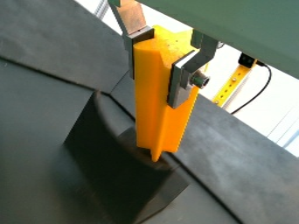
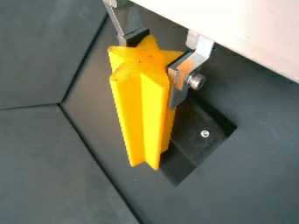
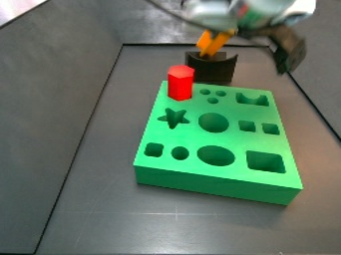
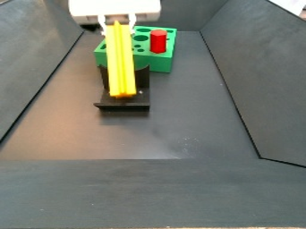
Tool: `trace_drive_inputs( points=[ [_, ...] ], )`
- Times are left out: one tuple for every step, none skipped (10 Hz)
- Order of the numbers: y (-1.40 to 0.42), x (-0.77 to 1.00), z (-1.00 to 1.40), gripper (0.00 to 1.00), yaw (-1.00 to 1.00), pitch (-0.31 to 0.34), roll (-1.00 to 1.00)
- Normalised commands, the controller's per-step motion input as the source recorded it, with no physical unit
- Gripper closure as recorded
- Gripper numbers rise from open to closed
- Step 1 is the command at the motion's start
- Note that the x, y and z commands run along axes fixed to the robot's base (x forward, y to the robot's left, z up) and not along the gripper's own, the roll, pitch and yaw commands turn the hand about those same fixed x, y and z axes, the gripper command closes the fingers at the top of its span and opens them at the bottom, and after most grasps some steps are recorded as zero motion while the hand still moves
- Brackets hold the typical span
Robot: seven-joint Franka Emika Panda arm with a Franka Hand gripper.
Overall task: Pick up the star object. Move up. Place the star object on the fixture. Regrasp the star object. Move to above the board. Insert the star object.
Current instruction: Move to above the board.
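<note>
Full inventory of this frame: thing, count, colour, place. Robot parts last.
star object: 1, yellow-orange, tilted between the gripper fingers, lower end at the fixture.
fixture: 1, dark grey-black, on the floor beside the board, under the star object.
board: 1, bright green, flat on the floor, with many cut-out holes, the star-shaped hole empty.
red peg: 1, red, standing upright in the board near the fixture.
floor: 1, dark grey, with raised dark side walls.
gripper: 1, silver fingers, above the fixture, closed on the upper part of the star object.
</note>
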Motion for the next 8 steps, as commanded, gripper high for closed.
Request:
trace_drive_inputs(
  points=[
    [0.10, 0.07, 1.00, 1.00, 0.00, -0.082, -0.18],
    [0.09, 0.05, 1.00, 1.00, -0.03, -0.070, -0.11],
    [0.08, 0.04, 1.00, 1.00, -0.05, -0.053, -0.08],
    [0.08, 0.02, 1.00, 1.00, -0.06, -0.033, -0.06],
    [0.07, 0.00, 1.00, 1.00, -0.06, -0.007, -0.05],
    [0.06, -0.01, 0.95, 1.00, -0.06, 0.018, -0.05],
    [0.03, -0.01, 0.72, 1.00, -0.05, 0.051, -0.05],
    [0.02, -0.02, 0.54, 1.00, -0.04, 0.064, -0.06]
  ],
)
